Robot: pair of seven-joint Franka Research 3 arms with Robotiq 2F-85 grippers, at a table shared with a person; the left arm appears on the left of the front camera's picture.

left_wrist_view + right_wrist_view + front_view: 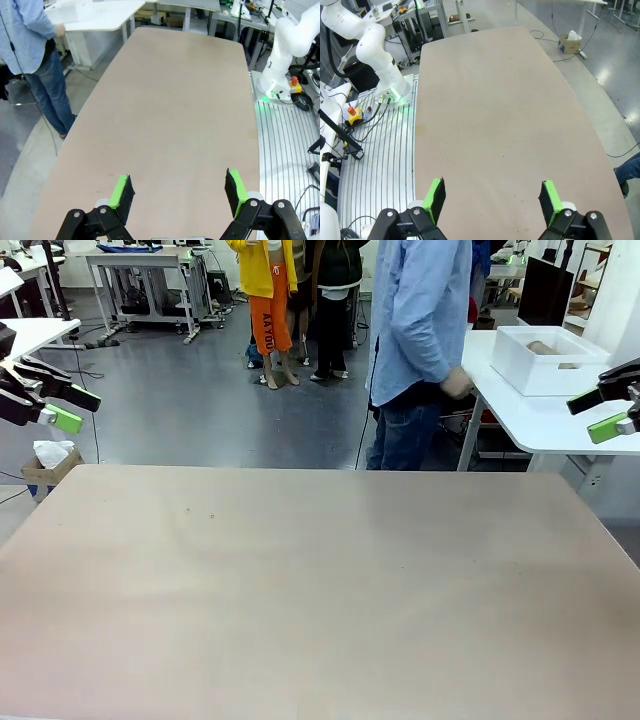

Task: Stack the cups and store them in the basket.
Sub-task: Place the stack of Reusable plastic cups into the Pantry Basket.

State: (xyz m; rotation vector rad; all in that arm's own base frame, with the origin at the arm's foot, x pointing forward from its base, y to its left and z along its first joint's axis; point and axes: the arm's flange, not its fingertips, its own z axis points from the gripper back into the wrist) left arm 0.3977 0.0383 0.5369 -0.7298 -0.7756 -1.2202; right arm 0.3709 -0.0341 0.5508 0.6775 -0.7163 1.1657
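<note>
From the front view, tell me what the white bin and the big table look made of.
White bin: likely plastic, with smooth, solid, slightly glossy walls. Table: pinkish-beige top, matte, probably laminate, with no visible grain.

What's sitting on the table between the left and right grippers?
Nothing: the front view shows bare tabletop between the left gripper and right gripper.

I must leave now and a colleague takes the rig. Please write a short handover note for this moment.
Left gripper: open, holding nothing, above the table.
Right gripper: open, holding nothing, above the table.
Basket: on the white side table at the far right, brown things inside, likely cups.
Person: standing beside the side table.
Done: cannot tell.
Left: check the basket.
</note>
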